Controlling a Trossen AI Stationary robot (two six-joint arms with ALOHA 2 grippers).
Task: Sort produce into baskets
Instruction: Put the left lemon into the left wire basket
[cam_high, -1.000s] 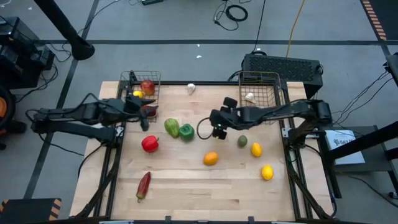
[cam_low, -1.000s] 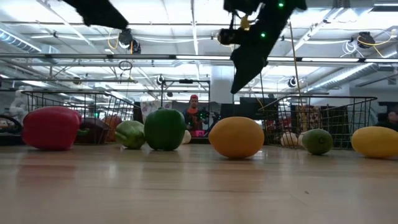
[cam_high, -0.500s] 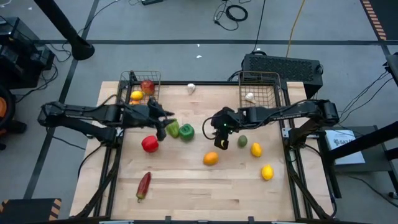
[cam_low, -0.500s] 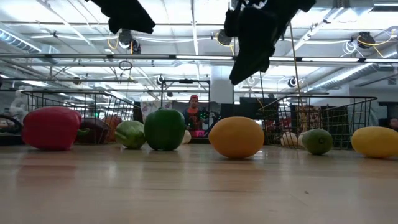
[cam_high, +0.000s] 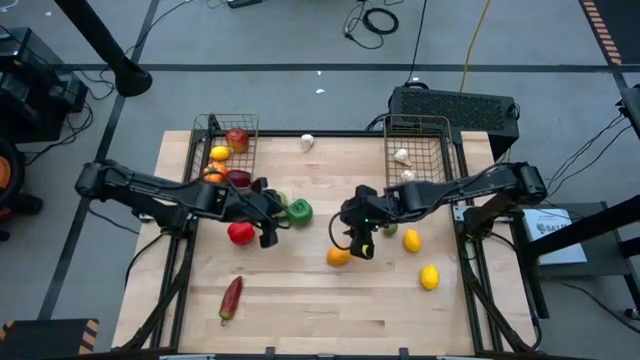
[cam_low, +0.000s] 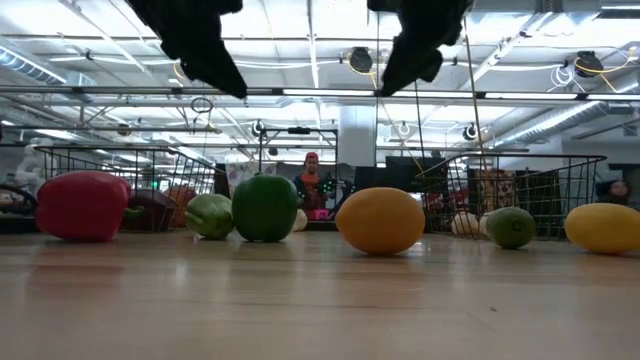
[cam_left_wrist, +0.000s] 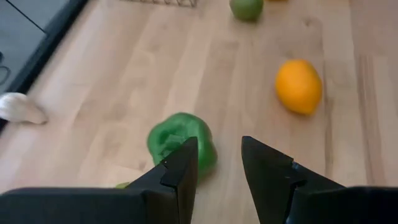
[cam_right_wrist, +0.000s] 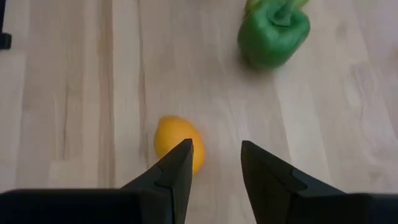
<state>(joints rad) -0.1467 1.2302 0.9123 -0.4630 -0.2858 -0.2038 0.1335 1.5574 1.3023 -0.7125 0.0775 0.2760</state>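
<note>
Two tools hovering empty, jaws parted, left tool at red pepper's three o'clock, right tool at orange's one o'clock.

Green pepper, orange fruit

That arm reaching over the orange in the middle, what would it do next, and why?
Probably lower straight down onto the orange. The right gripper hangs above it with its fingers parted and empty, the orange lying just to one side of the gap, loose on the table, so a small shift sideways as it drops would likely centre it.
</note>
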